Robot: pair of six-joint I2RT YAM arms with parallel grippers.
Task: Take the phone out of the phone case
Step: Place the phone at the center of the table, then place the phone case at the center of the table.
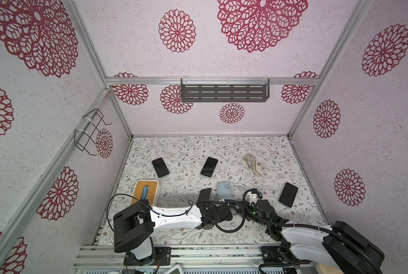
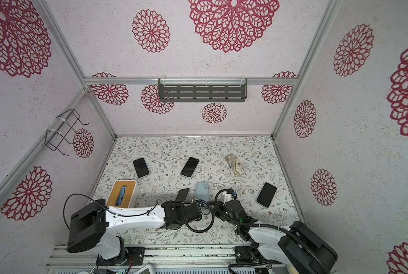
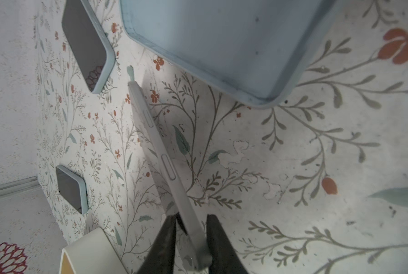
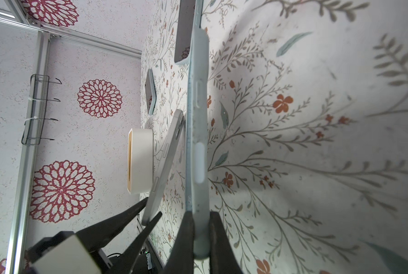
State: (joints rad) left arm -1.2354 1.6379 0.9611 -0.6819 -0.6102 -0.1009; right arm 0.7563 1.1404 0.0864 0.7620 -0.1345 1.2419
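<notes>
The right fingers [image 4: 185,237] clamp the pale blue case [image 4: 197,118] on edge, toward the 6 o'clock side of the bench [image 1: 222,149]. At its 9 o'clock, apart, the bare phone [image 3: 167,163] stands tilted between the left fingers [image 3: 167,237]. I cannot tell whether they pinch it.

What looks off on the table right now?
Two things. The floral table covering has scuffed, flaking patches, seen in the left wrist view. What looks like a crumpled clear-and-beige wrapper lies towards the table's far right. Nothing is spilled; the bare grey phone and the empty light-blue phone case are already apart.
</notes>
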